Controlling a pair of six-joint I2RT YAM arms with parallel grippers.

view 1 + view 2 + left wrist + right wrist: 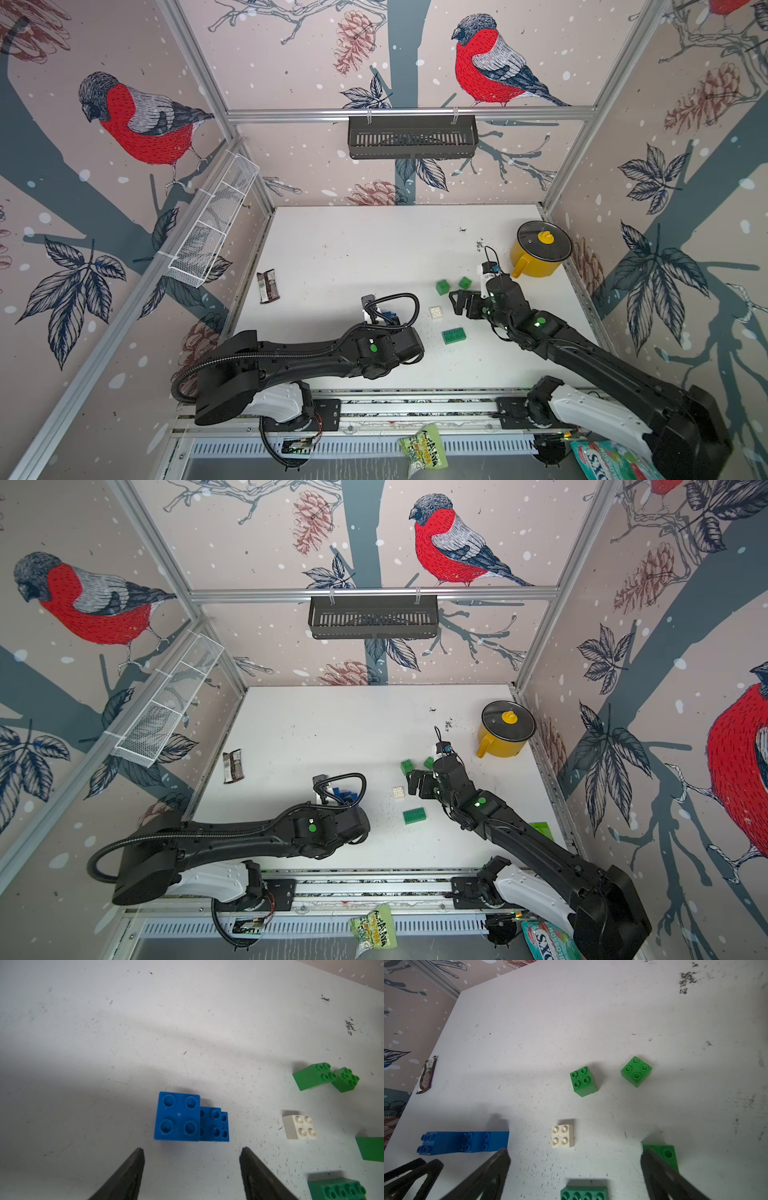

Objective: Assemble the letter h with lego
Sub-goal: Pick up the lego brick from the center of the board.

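At the near edge: crinkled green snack packet (424,451) and a second packet (611,461), cut off by the frame. On the scuffed white table (353,249): left gripper (191,1149), matte black fingers spread and pinching nothing, tips just short of the blue lego stack (178,1118). Stack of glossy studded bricks, stepped in three heights, mostly hidden behind the wrist in both top views. Right gripper (574,1153) spread wide, empty, one finger covering part of a green brick (662,1152). Between the arms: long green brick (454,336), cropped in both wrist views, and white four-stud brick (435,313). Farther: green cube (443,286) and second green cube (465,283), apart. Beyond: yellow lidded pot (536,257); at the far left, dark wrapper (267,286), print illegible
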